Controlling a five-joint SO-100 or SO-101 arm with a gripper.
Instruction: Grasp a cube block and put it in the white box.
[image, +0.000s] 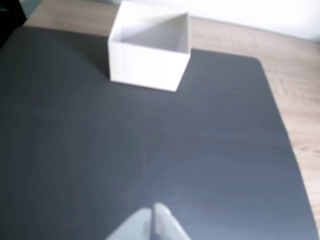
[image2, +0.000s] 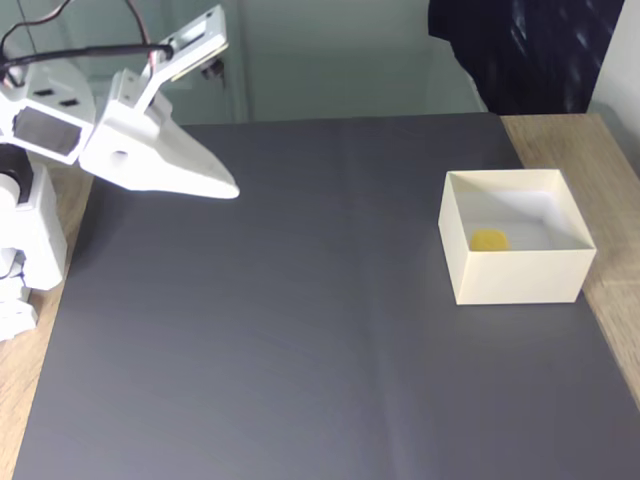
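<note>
There is one cube block (image2: 489, 240) and one white box (image2: 520, 275); the yellow block lies inside the box, on its white floor near the left wall as the fixed view shows it, and the front wall cuts off its lower part, so its faces and any mark on it are hard to make out; being a cube, it shows no long axis; the box stands upright with its open top upward, on the right part of a dark grey mat (image2: 300, 330) that covers most of the wooden surface (image2: 600, 150); in the wrist view the box (image: 145, 65) sits at the mat's far edge, and its near wall hides the floor within, so the block cannot be seen there; one white end effector (image2: 225, 188) hangs above the mat's far left corner in the fixed view, well apart from the box, tapering to a point toward the right; its fingers (image: 162, 222) meet at the tips in the wrist view, closed on nothing.
</note>
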